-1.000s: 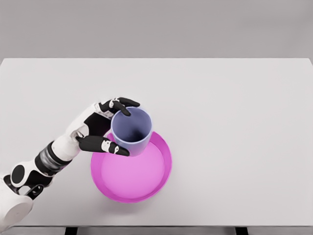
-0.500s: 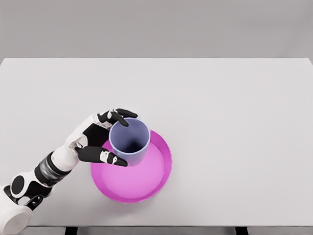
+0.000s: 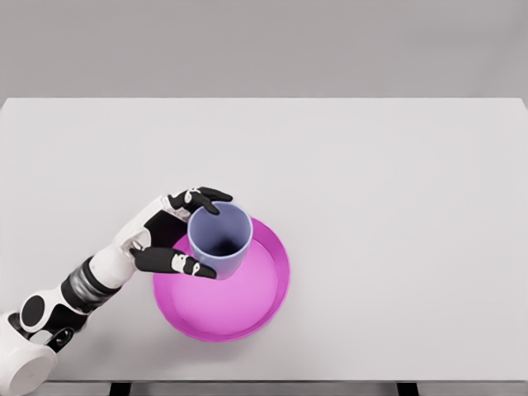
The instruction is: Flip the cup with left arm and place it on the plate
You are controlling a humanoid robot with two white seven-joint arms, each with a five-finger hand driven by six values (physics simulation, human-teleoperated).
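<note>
Over the upper left of the pink plate (image 3: 247, 309) my left hand (image 3: 161, 235) had the blue cup (image 3: 219, 241) wrapped between thumb and curled fingers (image 3: 202, 196), the thumb pressed along its near side and the others hooked round the far rim. A second before, the cup had sat a little higher and further right, its mouth tipped toward the far edge; half a second before it had dropped and swung left. By this moment it looked mouth-up, nearly straight, its base down inside the plate's upper left part, near the rim (whether it truly touched the plate, I could not tell). My wrist had drawn back toward the near edge with it. I judged the flip done and the placing all but finished: what remained was to let the base settle and ease my grip off without dragging the cup over the plate's lip.

The white table (image 3: 396, 206) lay bare and smooth around the plate, giving me free space on the left to pull my hand away. Behind it stood a plain grey wall (image 3: 264, 45). My right arm did not show at all.
</note>
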